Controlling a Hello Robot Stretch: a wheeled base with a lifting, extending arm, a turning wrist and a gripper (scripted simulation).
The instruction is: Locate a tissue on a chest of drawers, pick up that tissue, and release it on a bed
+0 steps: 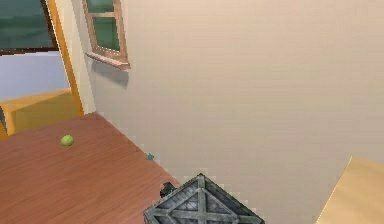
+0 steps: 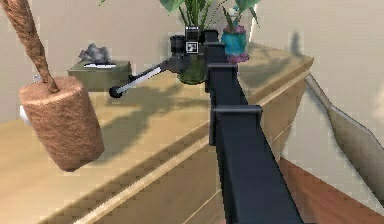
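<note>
- The tissue (image 2: 95,52) is a small crumpled grey tuft in the upper left of the arm side view. It sticks up from the top of a low olive-green box (image 2: 100,72).
- The box sits on the pale wooden top of the chest of drawers (image 2: 140,150), near its far edge by the beige wall.
- The tissue's folds are too small to make out.
- A fuzzy brown pot (image 2: 62,122) stands on the chest at the left of the frame. Its rough trunk is cut off by the top edge.
- At upper middle, a leafy plant in a dark pot (image 2: 195,66) is partly hidden behind the gripper's body. Beside it stands a teal pot (image 2: 235,43). The leaves of both are cut off at the top.
- The arm (image 2: 245,150) is a dark square bar rising from the bottom edge, right of the middle. It covers part of the chest top.
- The gripper (image 2: 116,92) reaches left from the arm's far end. Its thin fingers slant down toward the left and end just below the box's right corner.
- Whether the fingers touch the box cannot be told, nor whether the gripper holds anything.
- In the forward view, a window (image 1: 105,30) at upper left is cut off by the top edge.
- A green ball (image 1: 68,140) lies on the reddish wood floor (image 1: 60,180) at left.
- A dark crate-like shape (image 1: 200,205) is cut off at the bottom edge.
</note>
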